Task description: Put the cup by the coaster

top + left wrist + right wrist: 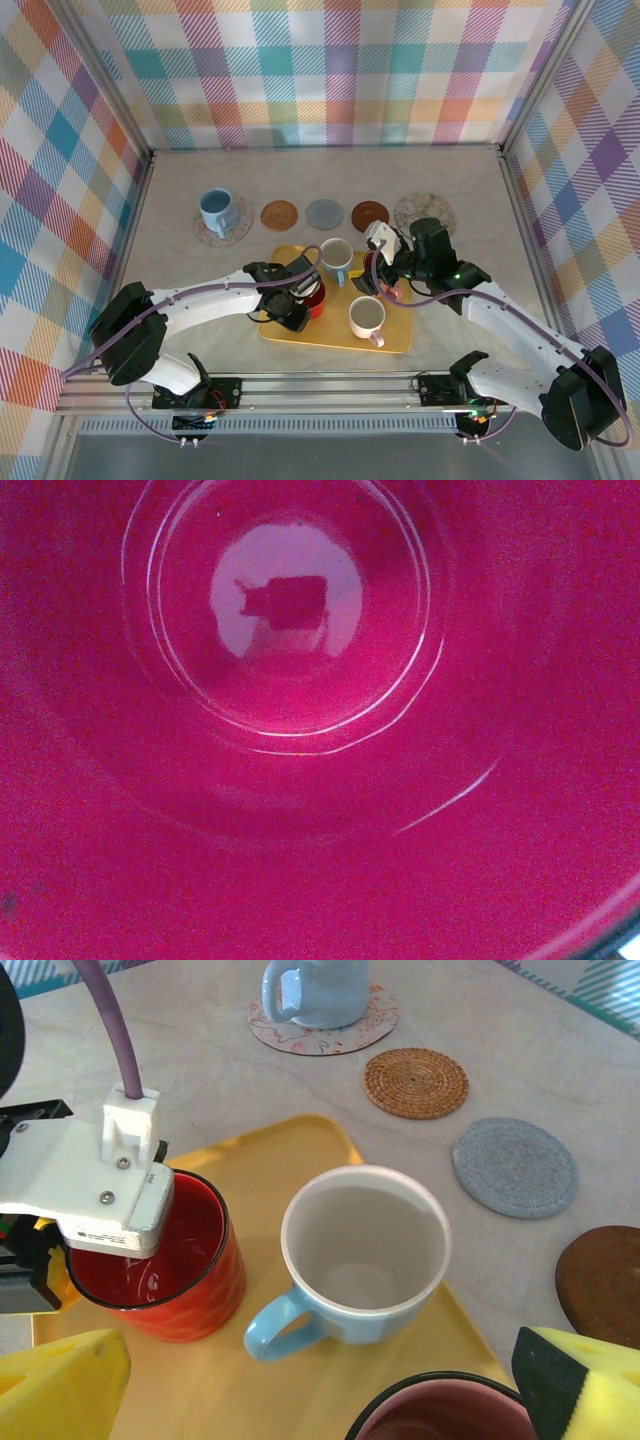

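Hanging just above the pink cup (440, 1410), the right gripper (320, 1385) has its yellow fingers (70, 1385) spread wide, one to each side of the cup's rim and clear of it. The pink cup stands on the yellow tray (290, 1150).

Just beyond those fingers, also on the tray, is a white-lined cup (365, 1260) with a blue handle that points back toward the left-hand finger. Past that finger stands the red cup (190, 1290), upright on the tray. The left gripper (298, 300) sits over the red cup's rim, its white wrist block covering part of the opening. The left wrist camera looks straight down into the cup's glossy red inside. Whether the left fingers are clamped on the rim or loose cannot be told.

A white cup (367, 317) stands on the tray near its front edge, between the two grippers and close to the right one.

Beyond the tray, on the table (200, 1050), a row of coasters lies well clear of both grippers: a patterned coaster (325, 1030) with a blue cup (315, 990) on it, a woven coaster (416, 1082), a grey coaster (515, 1167), a dark brown coaster (605, 1285), and a mottled coaster (425, 212) at the end nearest the right gripper. The last four are bare.
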`<control>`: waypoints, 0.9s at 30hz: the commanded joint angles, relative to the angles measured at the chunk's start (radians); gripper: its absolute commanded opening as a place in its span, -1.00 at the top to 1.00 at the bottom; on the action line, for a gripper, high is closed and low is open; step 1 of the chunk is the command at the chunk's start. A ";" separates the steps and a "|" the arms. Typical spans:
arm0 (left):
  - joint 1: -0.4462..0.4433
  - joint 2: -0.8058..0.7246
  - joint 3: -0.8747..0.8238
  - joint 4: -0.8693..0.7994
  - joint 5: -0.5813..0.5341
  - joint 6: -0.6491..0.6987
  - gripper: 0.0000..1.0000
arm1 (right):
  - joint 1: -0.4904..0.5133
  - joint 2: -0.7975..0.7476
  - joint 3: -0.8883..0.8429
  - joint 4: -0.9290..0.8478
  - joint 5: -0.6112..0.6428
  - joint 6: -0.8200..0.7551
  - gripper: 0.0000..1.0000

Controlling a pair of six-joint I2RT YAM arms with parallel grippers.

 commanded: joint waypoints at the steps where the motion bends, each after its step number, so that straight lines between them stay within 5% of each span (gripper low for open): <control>1: -0.005 -0.006 0.012 0.004 -0.016 -0.004 0.35 | 0.006 0.001 -0.005 0.013 -0.047 -0.019 -0.98; 22: -0.005 -0.049 0.003 -0.001 -0.083 -0.016 1.00 | 0.006 0.007 -0.005 0.008 -0.112 -0.039 -0.97; 27: -0.005 -0.064 0.003 0.005 -0.099 -0.014 1.00 | 0.006 0.013 -0.004 0.009 -0.117 -0.036 -0.98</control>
